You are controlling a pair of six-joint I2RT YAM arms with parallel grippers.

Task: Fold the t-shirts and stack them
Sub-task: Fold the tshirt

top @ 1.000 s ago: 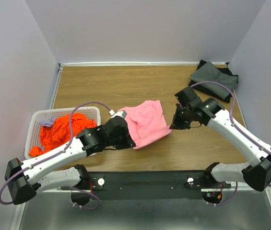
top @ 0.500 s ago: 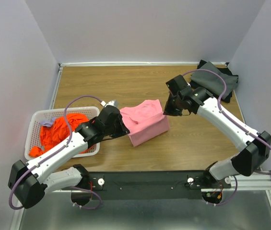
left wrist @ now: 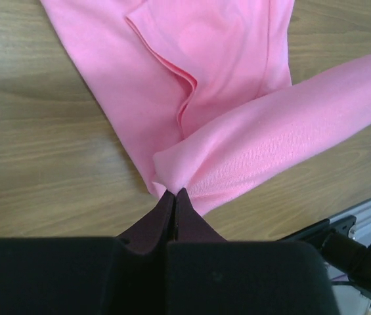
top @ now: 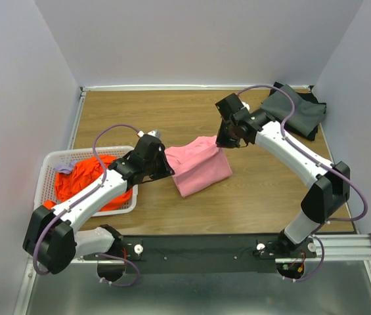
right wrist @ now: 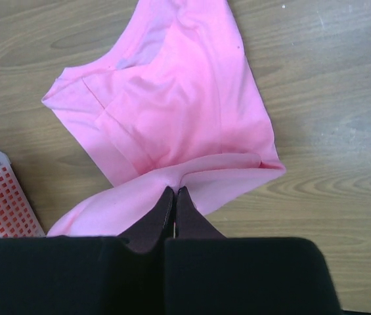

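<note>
Pink t-shirt (top: 200,172): your left end effector (top: 166,157) and right end effector (top: 222,146) each pinch an edge; open counter (top: 146,115) behind, white basket (top: 49,159) close left.

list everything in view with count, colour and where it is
pink shirt: 1, light pink, mid-table, partly folded
orange shirt: 1 that shows, bright orange, bunched in the basket
dark shirts: a pile, count unclear, dark grey, table's far right corner
purple cloth: 1, pale purple, basket's far left corner, too small to identify
basket: 1, white slotted, left side of the table
table: 1, brown wood, under everything
left gripper: 1, black, shut on the pink shirt's left edge
right gripper: 1, black, shut on the pink shirt's far right edge
</note>
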